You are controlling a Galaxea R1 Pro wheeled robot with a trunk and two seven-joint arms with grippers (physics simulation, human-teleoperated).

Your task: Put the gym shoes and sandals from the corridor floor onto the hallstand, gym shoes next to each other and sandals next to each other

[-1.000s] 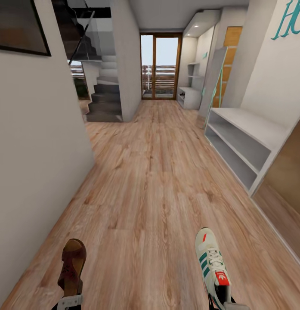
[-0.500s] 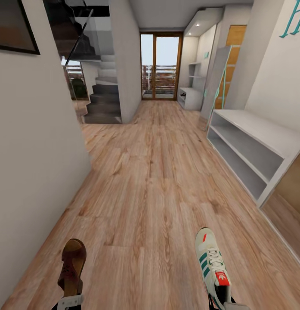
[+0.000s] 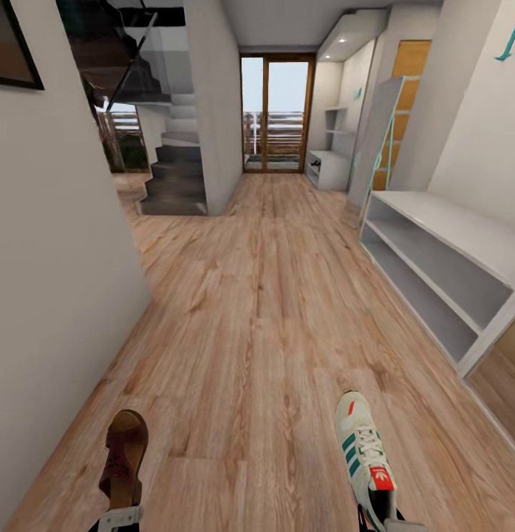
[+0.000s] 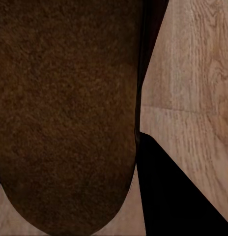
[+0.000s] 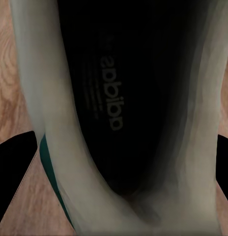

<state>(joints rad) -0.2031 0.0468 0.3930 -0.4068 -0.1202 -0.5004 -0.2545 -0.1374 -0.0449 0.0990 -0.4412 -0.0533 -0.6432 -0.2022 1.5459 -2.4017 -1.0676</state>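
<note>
The left fingers [image 3: 118,517] are holding a brown sandal [image 3: 124,457] and the right fingers [image 3: 386,523] a gym shoe [image 3: 364,451], both hanging short of the plain white bench [image 3: 442,258], risking a wrong-rack drop.

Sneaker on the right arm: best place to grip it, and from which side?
Heel collar, from behind and above. The sneaker points toe-forward, opening up, and the right gripper has it at the heel end. The right wrist view looks into the open mouth onto the insole, and both of the jaws sit outside the shoe, one on each side of the heel.
</note>
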